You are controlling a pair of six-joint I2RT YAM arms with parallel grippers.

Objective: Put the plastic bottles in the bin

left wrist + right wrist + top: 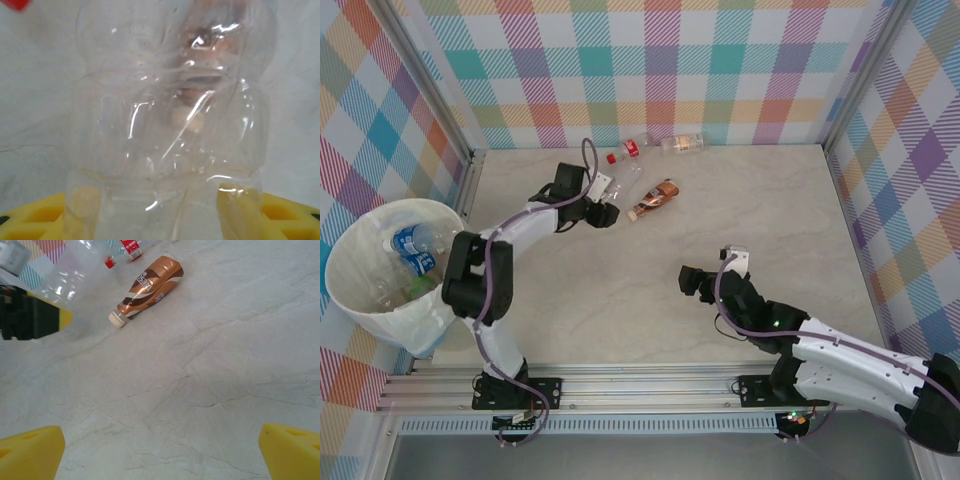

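Plaid walls [620,60] in pastel checks close in a cream marbled table [620,310]. The left gripper [161,215] is clamped on a clear bottle [170,125]. In the left wrist view its yellow fingertips [82,212] press either side of the lower body, and the ribbed, unlabelled bottle rises between them. From the right wrist camera, this bottle is tilted and sits just above the table. The left arm reaches to the far middle of the table.

Just right of that grip a brown bottle [655,198] lies on its side, its pale cap toward the near side. Behind it, by the back wall, lie a red-capped bottle [625,152] with a red label and a fourth bottle [682,143], clear with a pale label.

The right gripper [160,450] hangs spread wide with nothing between its fingers [30,450] and bare table under it. It is right of centre, well apart from all the bottles.

The bin [380,318] stands off the left edge of the table beside the left arm. Blue-labelled bottles [417,240] and other clear ones lie inside it.
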